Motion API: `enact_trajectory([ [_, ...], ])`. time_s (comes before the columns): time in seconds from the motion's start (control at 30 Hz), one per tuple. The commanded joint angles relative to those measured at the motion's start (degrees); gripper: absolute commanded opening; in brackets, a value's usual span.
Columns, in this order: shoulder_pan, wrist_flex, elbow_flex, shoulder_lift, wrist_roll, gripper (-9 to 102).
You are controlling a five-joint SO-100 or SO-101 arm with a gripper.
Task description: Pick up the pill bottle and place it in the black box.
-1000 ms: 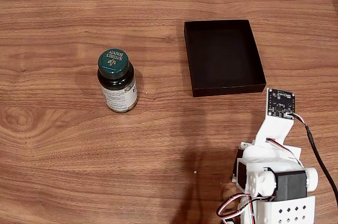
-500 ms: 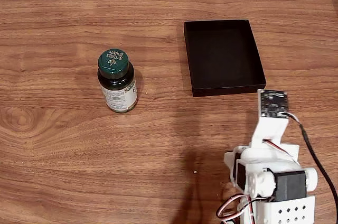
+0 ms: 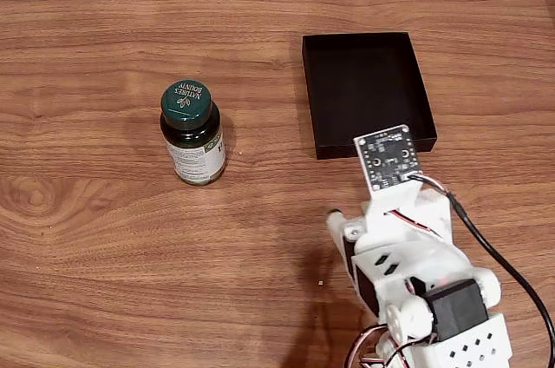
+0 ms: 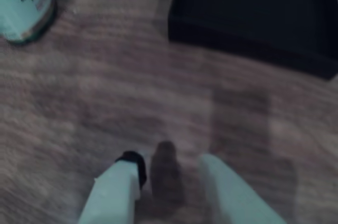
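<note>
Pill bottle [image 3: 192, 133] stood upright, cap up.
I saw my pincer [image 4: 168, 174] slightly spread, empty, with bare surface [image 3: 104, 238] before the black box [image 3: 368, 92].

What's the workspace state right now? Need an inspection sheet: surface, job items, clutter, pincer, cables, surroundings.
Surface: brown wood-grain table, bare apart from the items below.
Job's things: small dark green pill bottle with green screw cap and white label, upright, left of centre in the fixed view; shallow matte black rectangular box, holding nothing, well apart from the bottle.
Clutter: one tiny pale speck on the wood.
Grippers: white pincer well above bare table, fingers slightly parted, holding nothing; wrist view is blurred.
Cables: black cable runs from the small circuit board down the white arm; red and white servo wires near the base.
Surroundings: pale strip beyond the far table edge.
</note>
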Motion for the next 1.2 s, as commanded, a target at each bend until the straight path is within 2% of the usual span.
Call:
enact_trajectory([
  [0.0, -3.1, -3.3, -1.1, 0.4, 0.6, 9],
  [0.6, -14.2, -14.2, -1.1, 0.7, 6.0, 9],
  [0.93, -12.9, -21.7, -1.1, -0.3, 8.8, 26],
  [1.17, -12.8, -34.5, -1.1, -9.7, 7.5, 31],
])
